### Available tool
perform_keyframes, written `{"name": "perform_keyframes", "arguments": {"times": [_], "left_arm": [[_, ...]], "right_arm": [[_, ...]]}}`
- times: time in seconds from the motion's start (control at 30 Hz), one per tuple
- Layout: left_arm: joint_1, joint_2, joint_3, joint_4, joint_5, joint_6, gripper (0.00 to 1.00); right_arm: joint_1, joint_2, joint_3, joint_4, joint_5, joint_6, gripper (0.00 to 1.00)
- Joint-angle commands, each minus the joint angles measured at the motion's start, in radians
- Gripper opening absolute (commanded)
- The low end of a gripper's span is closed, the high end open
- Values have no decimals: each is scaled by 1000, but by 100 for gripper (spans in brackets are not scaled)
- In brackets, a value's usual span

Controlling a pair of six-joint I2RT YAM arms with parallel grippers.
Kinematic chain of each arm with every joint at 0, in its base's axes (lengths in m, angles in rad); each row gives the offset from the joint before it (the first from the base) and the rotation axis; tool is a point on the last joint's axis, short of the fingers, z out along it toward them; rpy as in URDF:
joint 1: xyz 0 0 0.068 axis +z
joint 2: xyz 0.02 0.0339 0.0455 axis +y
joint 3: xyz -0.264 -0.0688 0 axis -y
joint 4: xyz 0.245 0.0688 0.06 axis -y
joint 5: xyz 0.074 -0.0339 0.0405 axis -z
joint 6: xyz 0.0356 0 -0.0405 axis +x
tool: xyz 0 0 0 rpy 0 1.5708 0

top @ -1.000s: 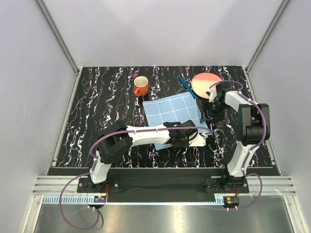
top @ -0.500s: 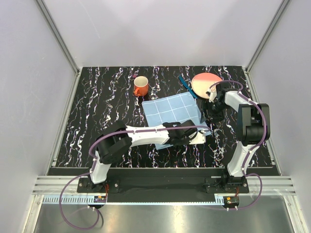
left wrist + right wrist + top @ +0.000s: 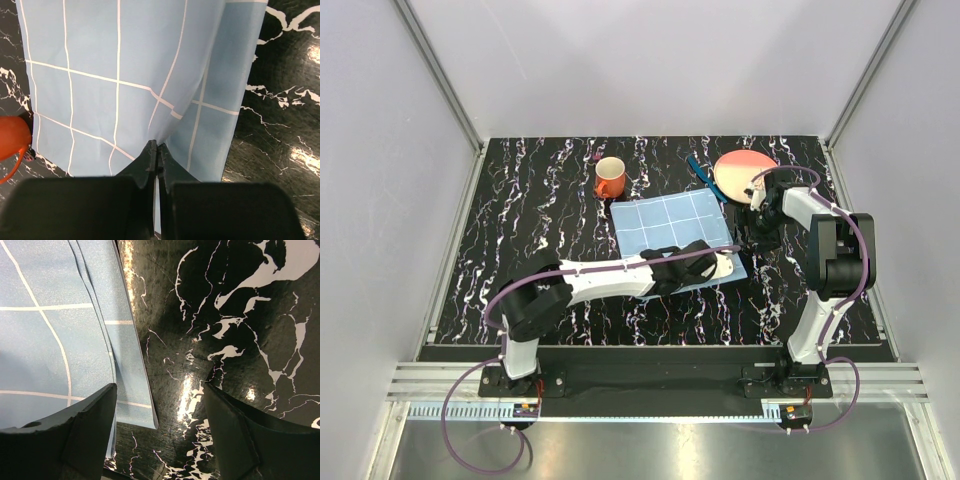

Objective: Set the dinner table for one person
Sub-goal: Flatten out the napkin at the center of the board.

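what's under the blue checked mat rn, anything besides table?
Only the dinner table shows around the mat. Its right edge lies doubled, cloth on cloth. Anything under its middle is hidden. The left gripper pinches a ridge of it.

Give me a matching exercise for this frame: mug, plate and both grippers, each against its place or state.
Things:
1. orange mug
2. plate
3. left gripper
4. right gripper

Places or states:
A. open over the mat's right edge
B. shut on a fold of the blue checked mat
C. far side, by the mat's left corner
D. far side, right of the mat

Pairs: 1-C, 2-D, 3-B, 4-A
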Motion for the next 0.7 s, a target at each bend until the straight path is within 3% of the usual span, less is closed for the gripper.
{"name": "perform_keyframes", "arguments": {"times": [0.0, 0.33, 0.67], "left_arm": [[7, -52, -6, 51, -60, -51, 0], [12, -65, -37, 89, -81, -74, 0], [19, -75, -49, 114, -103, -89, 0]], "right_arm": [[2, 3, 7, 13, 23, 12, 77], [7, 45, 26, 17, 275, 0, 85], [80, 49, 23, 17, 374, -24, 87]]}}
